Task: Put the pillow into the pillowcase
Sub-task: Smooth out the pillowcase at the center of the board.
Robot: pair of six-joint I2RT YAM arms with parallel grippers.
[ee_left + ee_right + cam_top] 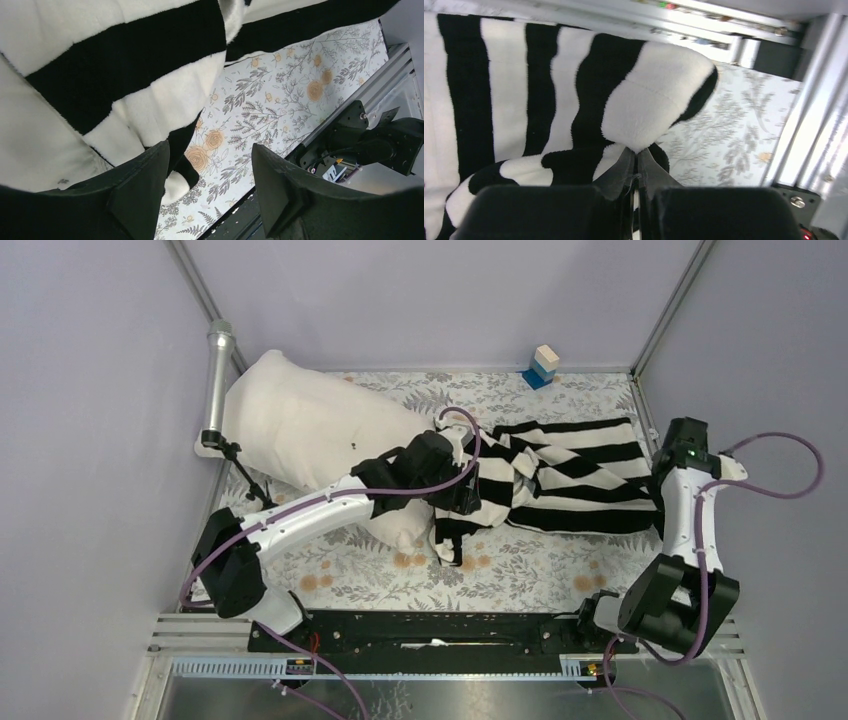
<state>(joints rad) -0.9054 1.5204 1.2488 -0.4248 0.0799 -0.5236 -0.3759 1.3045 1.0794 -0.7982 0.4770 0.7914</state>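
Cream pillow [300, 425] lies partly hidden beneath the left gripper [210, 152], whose jaws stand apart, striped pillowcase [570, 475] brushing one finger. Right gripper [638, 159] pinches a fold of the pillowcase tight.

The pillow [300, 430] is plain cream, the pillowcase [570, 480] black-and-white striped, the table covering [530, 570] grey-and-orange floral.

Fuzzy plush pillowcase [504, 100], smooth matt cloth pillow [300, 425], matt black plastic left fingers [140, 197], matt floral-printed table covering [280, 100]
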